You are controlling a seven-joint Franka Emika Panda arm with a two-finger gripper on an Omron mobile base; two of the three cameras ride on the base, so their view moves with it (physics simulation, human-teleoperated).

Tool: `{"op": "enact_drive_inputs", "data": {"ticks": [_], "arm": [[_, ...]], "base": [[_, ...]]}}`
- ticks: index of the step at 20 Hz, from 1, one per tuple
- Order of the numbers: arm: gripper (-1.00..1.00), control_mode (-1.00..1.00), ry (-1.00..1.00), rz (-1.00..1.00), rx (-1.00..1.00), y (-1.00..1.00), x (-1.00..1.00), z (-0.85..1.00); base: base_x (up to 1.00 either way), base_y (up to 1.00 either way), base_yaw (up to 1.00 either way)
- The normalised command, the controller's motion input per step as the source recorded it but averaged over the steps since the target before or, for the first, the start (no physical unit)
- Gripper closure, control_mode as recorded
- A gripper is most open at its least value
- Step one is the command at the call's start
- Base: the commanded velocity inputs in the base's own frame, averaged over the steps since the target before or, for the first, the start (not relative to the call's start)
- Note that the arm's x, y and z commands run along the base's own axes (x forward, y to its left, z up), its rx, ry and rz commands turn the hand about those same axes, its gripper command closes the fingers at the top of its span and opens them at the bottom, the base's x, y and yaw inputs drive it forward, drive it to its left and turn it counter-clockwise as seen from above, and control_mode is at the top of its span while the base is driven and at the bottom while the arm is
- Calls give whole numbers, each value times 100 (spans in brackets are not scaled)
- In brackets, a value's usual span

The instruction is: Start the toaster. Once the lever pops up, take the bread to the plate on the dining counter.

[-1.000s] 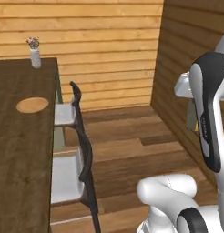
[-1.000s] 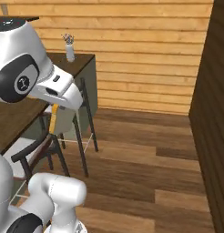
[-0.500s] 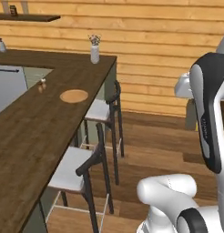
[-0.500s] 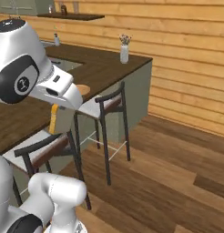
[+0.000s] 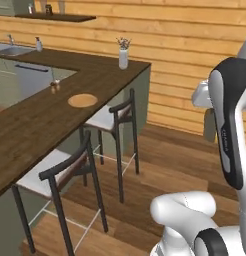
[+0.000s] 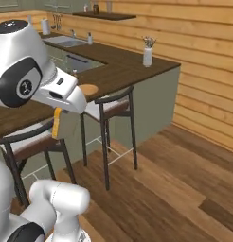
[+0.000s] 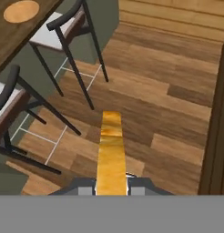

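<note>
My gripper (image 7: 111,185) is shut on the bread (image 7: 111,152), a golden-tan slice seen edge-on that sticks out from between the fingers over the wooden floor. From the right base view the bread (image 6: 57,124) hangs below the white hand, near a stool. The round orange-tan plate (image 5: 82,100) lies flat and bare on the dark wood dining counter (image 5: 35,122), some way ahead and left of the hand. That plate (image 6: 88,89) also sits on the counter (image 6: 120,73) just past the hand, and the plate (image 7: 22,11) is at the hand view's upper left.
Two black-framed stools (image 5: 114,114) (image 5: 55,167) stand along the counter's side, between the arm and the plate. A white vase (image 5: 123,57) stands at the counter's far end. A sink (image 6: 66,41) lies behind. A dark wood wall (image 7: 218,113) borders one side of the floor.
The whole picture has swung as the base moved: counter, plate and stools now lie further right and more fully in view. The bread stays clamped in the gripper.
</note>
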Motion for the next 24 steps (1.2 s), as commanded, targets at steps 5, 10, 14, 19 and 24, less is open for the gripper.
{"op": "enact_drive_inputs", "data": {"ticks": [5, 10, 14, 19, 24], "arm": [[100, 100, 0, 0, 0, 0, 0, 0], [100, 100, 0, 0, 0, 0, 0, 0], [100, 100, 0, 0, 0, 0, 0, 0], [100, 100, 0, 0, 0, 0, 0, 0], [100, 100, 0, 0, 0, 0, 0, 0]], "base": [[0, -66, 62], [0, -58, 66], [0, -66, 64], [2, -90, 52], [7, -100, 42]]}}
